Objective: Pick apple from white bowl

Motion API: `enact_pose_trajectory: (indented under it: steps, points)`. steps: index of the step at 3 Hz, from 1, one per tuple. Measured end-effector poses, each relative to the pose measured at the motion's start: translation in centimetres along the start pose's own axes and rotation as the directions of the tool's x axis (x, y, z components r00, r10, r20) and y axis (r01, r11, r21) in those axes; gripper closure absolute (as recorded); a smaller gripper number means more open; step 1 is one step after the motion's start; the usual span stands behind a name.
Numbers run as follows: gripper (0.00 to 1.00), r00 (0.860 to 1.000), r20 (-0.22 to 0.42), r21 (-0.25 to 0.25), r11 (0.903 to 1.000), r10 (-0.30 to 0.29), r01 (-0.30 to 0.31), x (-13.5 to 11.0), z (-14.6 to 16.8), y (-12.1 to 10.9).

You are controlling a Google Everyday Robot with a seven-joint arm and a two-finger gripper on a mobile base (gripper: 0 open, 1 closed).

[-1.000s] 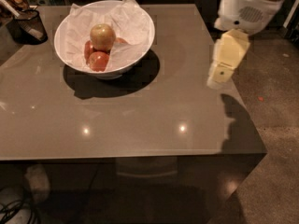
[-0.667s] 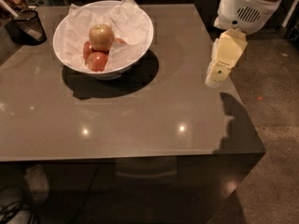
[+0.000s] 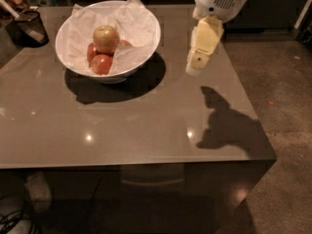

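The apple [image 3: 106,38] is round, golden with a reddish blush, and sits on top of smaller red apples [image 3: 101,64] in the white bowl [image 3: 141,47]. The bowl is lined with crumpled white paper and stands on the grey table at the back left. My gripper [image 3: 195,68] hangs above the table to the right of the bowl, clear of its rim, pointing down and slightly left. It holds nothing.
A small dark mesh cup [image 3: 30,27] with utensils stands at the table's far left corner. The table's right edge [image 3: 253,111] drops to a speckled floor. The arm's shadow [image 3: 224,123] lies on the table's front right.
The gripper has shifted left toward the bowl. The apples and bowl have not moved relative to each other.
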State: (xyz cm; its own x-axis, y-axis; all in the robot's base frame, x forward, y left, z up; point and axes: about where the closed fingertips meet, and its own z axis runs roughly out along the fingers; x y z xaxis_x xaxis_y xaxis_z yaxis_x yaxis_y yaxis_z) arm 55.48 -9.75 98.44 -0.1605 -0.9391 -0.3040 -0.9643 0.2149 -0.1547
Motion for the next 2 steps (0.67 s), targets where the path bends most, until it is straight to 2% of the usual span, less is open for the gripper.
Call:
enact_pose_trajectory:
  steps: [1,2]
  points:
    - [0.00,0.998,-0.008,0.001,0.9984,-0.057,0.057,-3.51,0.65,-1.49]
    - [0.00,0.998,0.012,0.021,0.9978,-0.064,0.063,-4.42,0.68,-1.89]
